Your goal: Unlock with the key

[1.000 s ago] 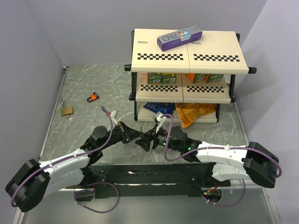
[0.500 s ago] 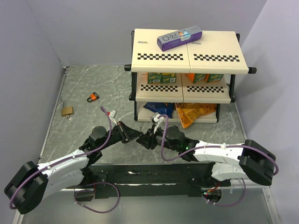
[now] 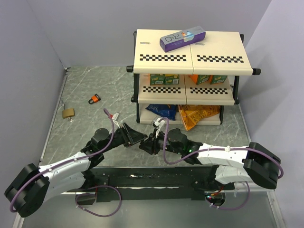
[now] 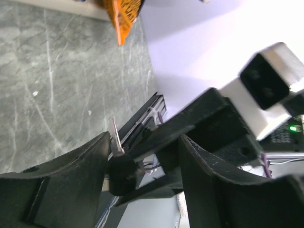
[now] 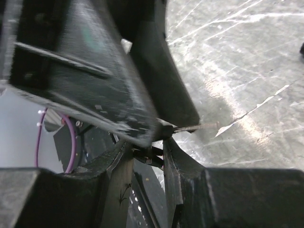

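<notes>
While key point(image 5: 197, 127) aloft, boxes point(image 3: 164, 79) in rack point(image 3: 218, 47)

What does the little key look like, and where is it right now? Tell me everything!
The key is tiny: a thin, silvery metal blade on a small black head. It hangs in the air above the grey marbled table, between the two arms. The right tool pinches its black head, and the blade pokes out free. The left tool stands open around it; one finger sits very close to the head, but I cannot tell if they touch.
</notes>
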### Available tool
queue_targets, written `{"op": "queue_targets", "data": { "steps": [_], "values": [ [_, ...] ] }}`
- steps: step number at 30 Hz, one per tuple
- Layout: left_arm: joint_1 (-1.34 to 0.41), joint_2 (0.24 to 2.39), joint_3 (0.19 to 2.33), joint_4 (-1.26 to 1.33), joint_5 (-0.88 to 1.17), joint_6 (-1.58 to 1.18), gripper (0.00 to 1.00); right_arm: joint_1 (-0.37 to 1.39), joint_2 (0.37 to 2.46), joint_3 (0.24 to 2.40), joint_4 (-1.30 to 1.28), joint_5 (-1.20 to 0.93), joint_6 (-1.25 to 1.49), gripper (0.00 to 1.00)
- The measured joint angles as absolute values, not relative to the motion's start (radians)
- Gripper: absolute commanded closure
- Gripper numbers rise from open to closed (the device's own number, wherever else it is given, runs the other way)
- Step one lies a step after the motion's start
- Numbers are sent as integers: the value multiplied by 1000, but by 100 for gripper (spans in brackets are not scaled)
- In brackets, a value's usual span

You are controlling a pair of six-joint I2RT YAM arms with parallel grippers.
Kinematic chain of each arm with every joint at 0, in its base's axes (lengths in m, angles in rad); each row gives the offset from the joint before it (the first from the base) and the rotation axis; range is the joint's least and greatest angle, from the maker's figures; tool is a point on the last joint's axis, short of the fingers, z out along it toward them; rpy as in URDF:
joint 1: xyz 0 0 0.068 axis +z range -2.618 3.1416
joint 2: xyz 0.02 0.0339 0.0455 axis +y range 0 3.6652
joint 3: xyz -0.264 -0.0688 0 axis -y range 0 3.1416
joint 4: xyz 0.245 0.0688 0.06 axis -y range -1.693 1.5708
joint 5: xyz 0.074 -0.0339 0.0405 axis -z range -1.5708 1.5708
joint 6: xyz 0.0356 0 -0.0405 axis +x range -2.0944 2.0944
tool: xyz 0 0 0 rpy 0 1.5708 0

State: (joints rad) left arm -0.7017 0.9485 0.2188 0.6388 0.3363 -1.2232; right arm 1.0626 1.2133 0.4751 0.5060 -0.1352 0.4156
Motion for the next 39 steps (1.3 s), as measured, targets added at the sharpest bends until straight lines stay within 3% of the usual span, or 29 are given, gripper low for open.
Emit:
{"op": "queue_targets", "data": {
  "steps": [16, 19, 29, 36, 39],
  "values": [
    [-701, 1131, 258, 651, 426, -1237, 42, 1063, 1175, 476, 445, -234, 382, 100],
    [-701, 1150, 258, 671, 453, -1247, 51, 1063, 1175, 476, 446, -252, 383, 100],
    [-701, 1158, 259, 702, 501, -1274, 99, 1063, 1175, 476, 441, -263, 383, 100],
    [-701, 1107, 259, 683, 470, -1276, 99, 1063, 1140, 462, 440, -241, 401, 100],
    [-702, 1050, 255, 685, 437, -1277, 99, 1062, 1106, 438, 456, -221, 416, 91]
  ]
}}
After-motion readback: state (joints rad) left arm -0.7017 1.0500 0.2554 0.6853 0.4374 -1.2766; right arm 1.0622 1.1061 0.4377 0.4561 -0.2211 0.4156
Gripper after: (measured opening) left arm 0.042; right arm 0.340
